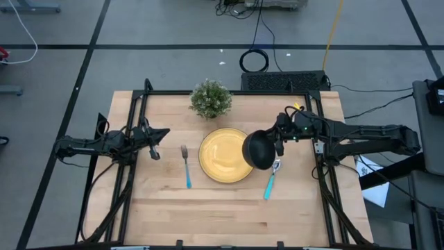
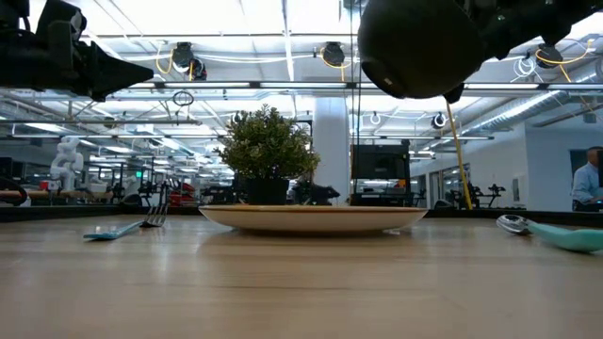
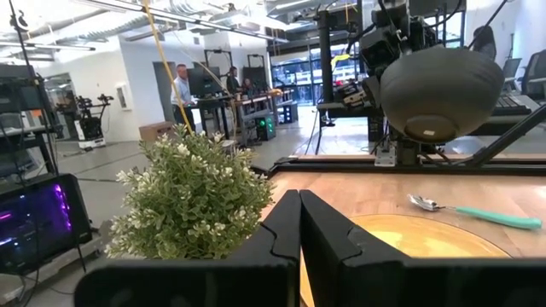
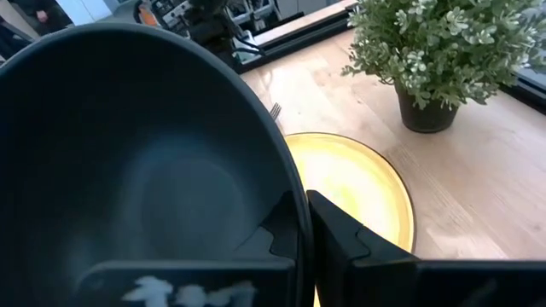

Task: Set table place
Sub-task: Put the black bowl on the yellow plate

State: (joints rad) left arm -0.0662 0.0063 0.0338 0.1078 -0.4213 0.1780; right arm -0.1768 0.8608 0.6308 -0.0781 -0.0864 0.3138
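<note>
Black bowl (image 1: pixel 258 149) in right hand (image 1: pixel 272 144)

i see the table (image 1: pixel 229 215), a light-wood plank top in a black frame. near its middle rests the yellow plate (image 1: pixel 220 158), flat on the wood. to the plate's left lies the fork (image 1: pixel 186 165), blue handle toward the near edge, tines pointing to the far edge. on the plate's right lies the spoon (image 1: pixel 271 180), slanted, close beside the plate. behind the plate, near the far edge, stands a potted plant (image 1: pixel 210 99), upright
</note>
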